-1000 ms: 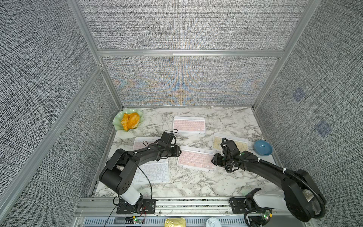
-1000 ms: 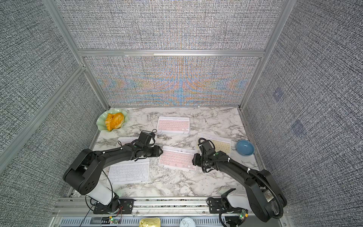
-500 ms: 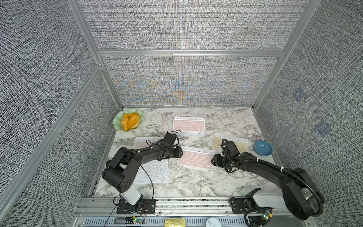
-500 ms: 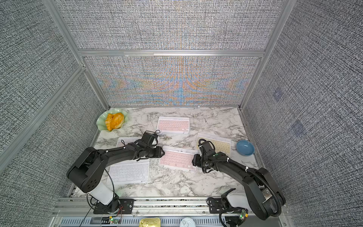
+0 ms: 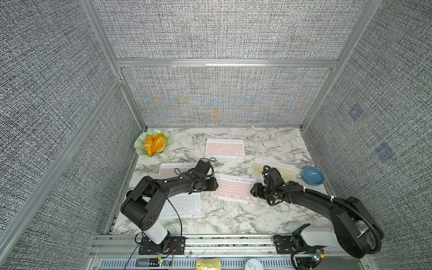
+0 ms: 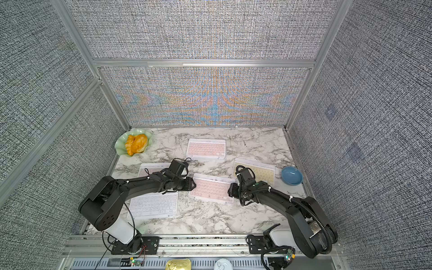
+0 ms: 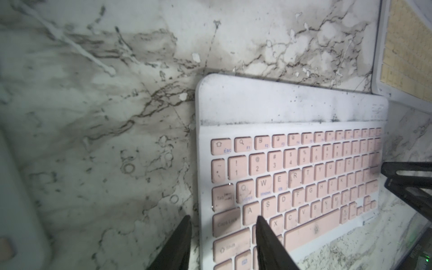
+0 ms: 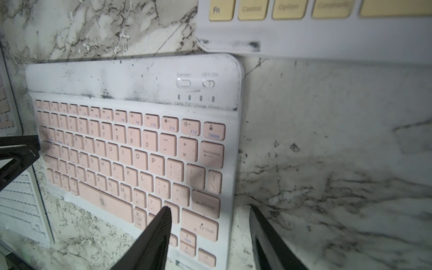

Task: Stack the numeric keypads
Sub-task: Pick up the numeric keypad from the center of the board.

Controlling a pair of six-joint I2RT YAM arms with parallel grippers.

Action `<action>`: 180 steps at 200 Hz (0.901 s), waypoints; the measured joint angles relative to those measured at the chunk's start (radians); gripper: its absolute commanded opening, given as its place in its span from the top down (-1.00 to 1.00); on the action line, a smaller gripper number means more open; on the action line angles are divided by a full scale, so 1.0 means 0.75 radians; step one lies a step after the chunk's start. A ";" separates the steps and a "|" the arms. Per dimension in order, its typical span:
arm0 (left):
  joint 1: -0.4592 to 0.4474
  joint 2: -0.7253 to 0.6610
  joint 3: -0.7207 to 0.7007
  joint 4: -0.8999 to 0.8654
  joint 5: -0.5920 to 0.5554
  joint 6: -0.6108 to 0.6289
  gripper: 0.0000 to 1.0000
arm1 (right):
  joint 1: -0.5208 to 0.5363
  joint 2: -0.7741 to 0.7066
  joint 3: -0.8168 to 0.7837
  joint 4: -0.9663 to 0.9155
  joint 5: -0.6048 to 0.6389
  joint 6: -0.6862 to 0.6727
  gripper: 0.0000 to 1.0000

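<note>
Several numeric keypads lie flat and apart on the marble in both top views: a pink one in the middle (image 5: pixel 233 190), a pink one behind it (image 5: pixel 225 149), a pink one (image 5: pixel 169 170) under my left arm, a white one (image 5: pixel 183 205) and a yellow one (image 5: pixel 281 171). My left gripper (image 7: pixel 222 218) is open astride the middle keypad's (image 7: pixel 292 168) left edge, one finger on the keys, the other at the rim. My right gripper (image 8: pixel 209 207) stands open astride its (image 8: pixel 131 152) right edge, the outer finger over bare marble.
A green leaf-shaped dish (image 5: pixel 140 149) holding a croissant (image 5: pixel 155 143) sits at the back left corner. A blue bowl (image 5: pixel 313 175) stands near the right wall, beside the yellow keypad. Grey panel walls close three sides.
My left arm has edged slightly right, up to the middle keypad's left end, and its jaws have narrowed a little. The right arm has shifted slightly left; the keypads have not moved.
</note>
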 measured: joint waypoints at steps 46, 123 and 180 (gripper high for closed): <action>-0.023 0.020 0.004 0.038 -0.005 -0.015 0.07 | -0.004 0.036 0.002 0.076 -0.021 0.014 -0.13; -0.047 0.040 -0.001 0.082 -0.060 -0.041 0.08 | -0.043 0.017 -0.044 0.162 -0.072 0.045 -0.13; -0.054 0.023 -0.004 0.074 -0.075 -0.042 0.09 | -0.059 0.013 -0.042 0.156 -0.085 0.043 -0.13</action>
